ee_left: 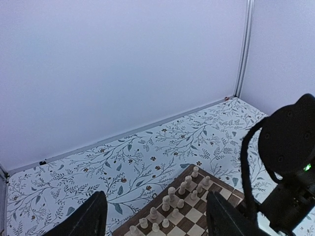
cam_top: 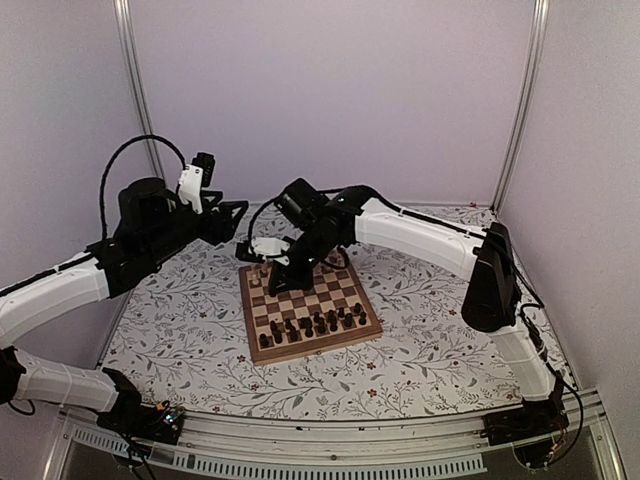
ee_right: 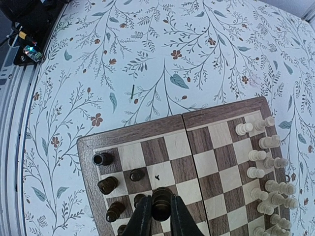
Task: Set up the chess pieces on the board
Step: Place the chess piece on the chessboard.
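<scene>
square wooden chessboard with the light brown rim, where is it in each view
Top external: the square wooden chessboard lies at centre.
Left wrist: chessboard at the bottom edge, right of centre.
Right wrist: chessboard fills the lower half.
Shared landmark: pale tan turned chess pieces along one edge.

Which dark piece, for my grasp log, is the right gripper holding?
The dark piece clamped in the right gripper; the other dark pieces stand free, leftward.

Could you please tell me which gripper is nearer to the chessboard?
Right. The right gripper is directly over the chessboard, gripping a dark chess piece. The left gripper hovers open, raised off towards its far-left side.
</scene>
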### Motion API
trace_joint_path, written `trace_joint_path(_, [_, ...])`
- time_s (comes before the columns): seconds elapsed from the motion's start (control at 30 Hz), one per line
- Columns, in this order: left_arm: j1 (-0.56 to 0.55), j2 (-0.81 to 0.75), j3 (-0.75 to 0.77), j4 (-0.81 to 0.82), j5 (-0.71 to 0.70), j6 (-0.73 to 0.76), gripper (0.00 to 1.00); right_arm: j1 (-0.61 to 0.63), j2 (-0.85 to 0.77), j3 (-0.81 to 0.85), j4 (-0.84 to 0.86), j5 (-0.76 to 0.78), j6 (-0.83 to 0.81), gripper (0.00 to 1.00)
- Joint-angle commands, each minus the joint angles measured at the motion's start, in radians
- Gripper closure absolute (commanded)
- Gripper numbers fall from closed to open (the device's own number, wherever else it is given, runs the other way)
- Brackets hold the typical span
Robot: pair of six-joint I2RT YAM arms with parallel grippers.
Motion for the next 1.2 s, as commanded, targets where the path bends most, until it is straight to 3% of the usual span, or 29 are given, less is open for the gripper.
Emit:
trace_joint_path(0.0, [0.012, -0.028, 0.013, 0.005, -0.017, 0.003, 0.29, 0.043, 0.068, 0.036, -0.005, -0.007, 0.011, 0.85])
trace_joint_path(0.27, [0.012, -0.046, 0.008, 0.006, -0.009, 0.000, 0.29, 0.095, 0.127, 0.078, 0.009, -0.016, 0.019, 0.85])
trace_joint_path(1.17, [0.012, -0.046, 0.002, 0.011, 0.006, 0.000, 0.29, 0.103, 0.201, 0.081, 0.041, -0.001, 0.022, 0.85])
